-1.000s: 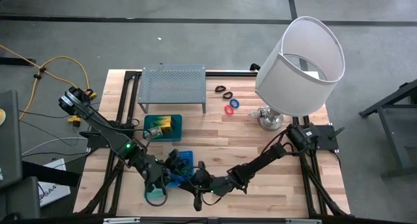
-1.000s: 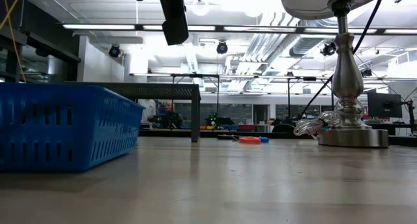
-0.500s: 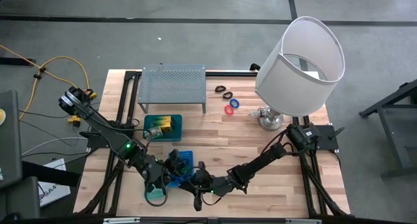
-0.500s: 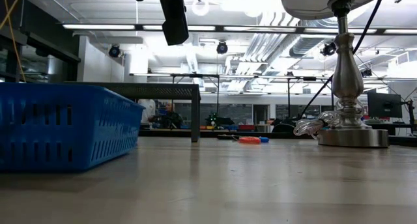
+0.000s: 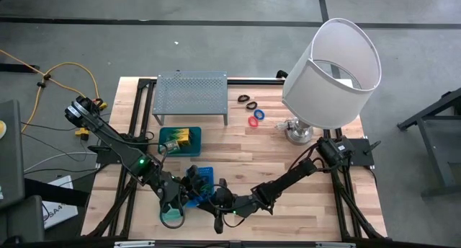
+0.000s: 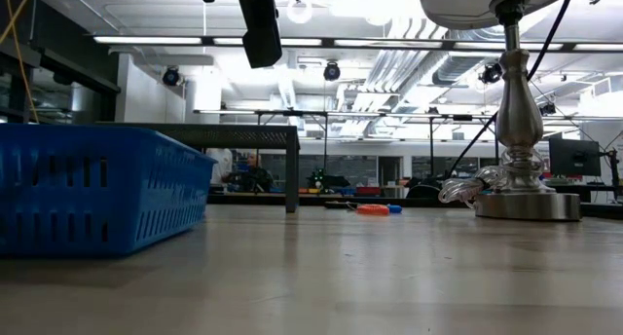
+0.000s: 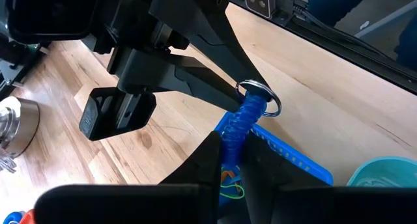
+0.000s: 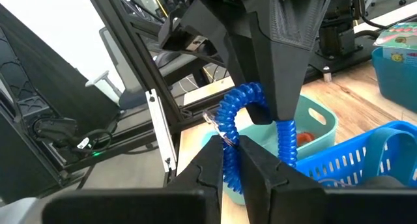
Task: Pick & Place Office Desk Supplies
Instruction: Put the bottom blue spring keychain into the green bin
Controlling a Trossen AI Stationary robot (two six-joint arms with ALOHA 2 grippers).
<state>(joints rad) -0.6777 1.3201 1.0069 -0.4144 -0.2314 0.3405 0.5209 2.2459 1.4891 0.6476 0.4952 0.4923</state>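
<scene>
Closing on the blue coil (image 7: 240, 123) above the blue tray (image 5: 204, 177), left gripper (image 7: 229, 160) jaws now pinch one end, right gripper (image 8: 232, 160) jaws shut on the other, so handover looks underway.

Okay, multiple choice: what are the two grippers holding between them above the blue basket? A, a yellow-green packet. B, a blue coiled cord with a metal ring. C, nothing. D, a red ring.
B: in the wrist views the left gripper and the right gripper each pinch an end of the blue coiled cord, metal ring attached, over the blue basket.
</scene>
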